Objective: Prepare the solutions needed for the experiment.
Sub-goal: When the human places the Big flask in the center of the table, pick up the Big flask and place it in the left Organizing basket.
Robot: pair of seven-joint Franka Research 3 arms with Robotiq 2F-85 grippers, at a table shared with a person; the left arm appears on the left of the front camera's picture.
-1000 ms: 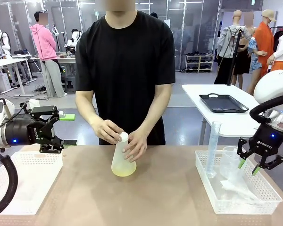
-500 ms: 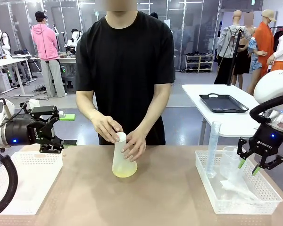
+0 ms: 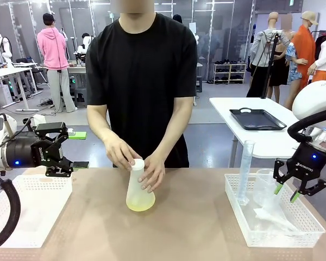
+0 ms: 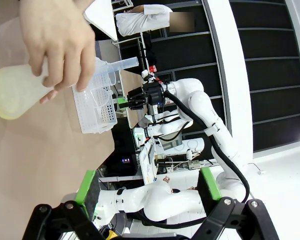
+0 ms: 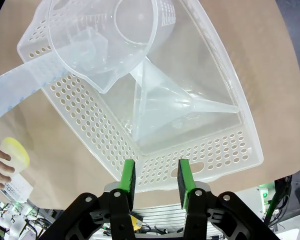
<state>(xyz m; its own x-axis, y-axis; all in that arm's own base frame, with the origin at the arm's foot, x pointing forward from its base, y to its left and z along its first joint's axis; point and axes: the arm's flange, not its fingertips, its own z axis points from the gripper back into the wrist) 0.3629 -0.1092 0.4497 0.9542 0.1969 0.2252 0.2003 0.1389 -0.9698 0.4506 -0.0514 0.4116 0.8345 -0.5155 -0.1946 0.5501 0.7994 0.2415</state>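
Note:
A frosted conical flask (image 3: 139, 187) stands on the table's far middle, with the pale yellow-green solutions (image 3: 140, 204) tinting its wide base. The person's two hands (image 3: 150, 171) hold its neck, topped by a small white stopper (image 3: 137, 162). My left gripper (image 3: 60, 149) hovers open over the left basket, well left of the flask. In the left wrist view the flask (image 4: 14, 93) lies under the person's hand (image 4: 60, 40), far beyond my left gripper (image 4: 147, 220). My right gripper (image 3: 287, 193) hangs over the right basket; its green pads (image 5: 128, 182) stand apart with nothing between them (image 5: 156, 185).
A white perforated basket (image 3: 32, 209) sits at the left. The right basket (image 3: 277, 234) holds a graduated cylinder (image 3: 245, 169), a clear beaker (image 5: 102, 35) and a funnel (image 5: 165, 107). Beyond the table stands a white side table with a black tray (image 3: 257, 118).
The person has shifted the flask slightly to the left and kept both hands on its neck and stopper. Neither arm has moved.

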